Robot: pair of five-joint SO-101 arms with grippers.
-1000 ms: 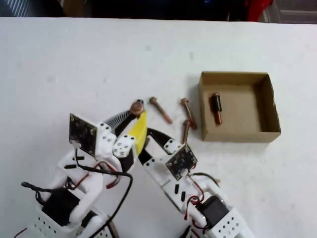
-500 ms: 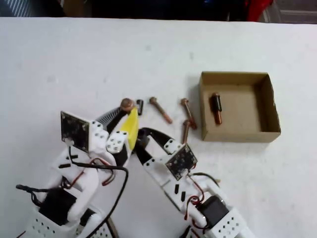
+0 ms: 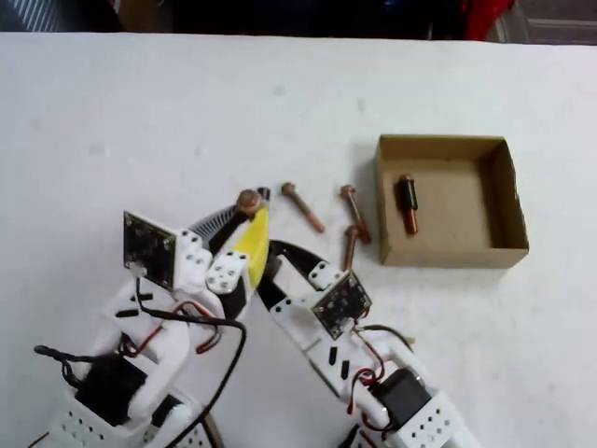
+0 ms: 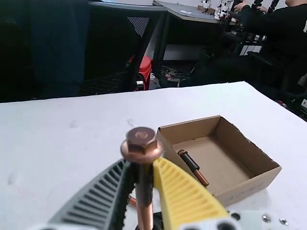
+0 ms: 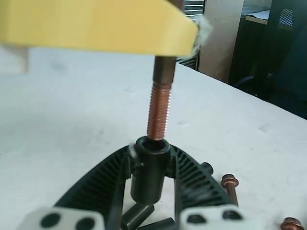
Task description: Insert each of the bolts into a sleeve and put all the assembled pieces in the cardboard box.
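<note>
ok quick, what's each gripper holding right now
Left gripper: shut on a bolt, held upright.
Right gripper: shut on a sleeve, with the bolt's tip at its mouth.

bolt [image 4: 143, 182]: glossy copper metal | sleeve [image 5: 149, 172]: matt black | box [image 3: 462, 210]: matt cardboard

Five bolts were counted: one bolt [image 4: 141, 143] pinched in the left gripper [image 4: 140, 167], three loose bolts [image 3: 303, 207] [image 3: 355, 214] [image 3: 349, 246] on the table [image 3: 140, 112] at nine o'clock from the single cardboard box [image 3: 448, 254], and one boxed bolt [image 3: 409, 218]. At least five sleeves showed: one sleeve [image 5: 148, 179] clamped in the right gripper [image 5: 149, 160], one fitted sleeve [image 3: 409, 195] on the boxed bolt, three loose sleeves [image 5: 137, 215] [image 5: 160, 224] [image 5: 206, 168].
</note>
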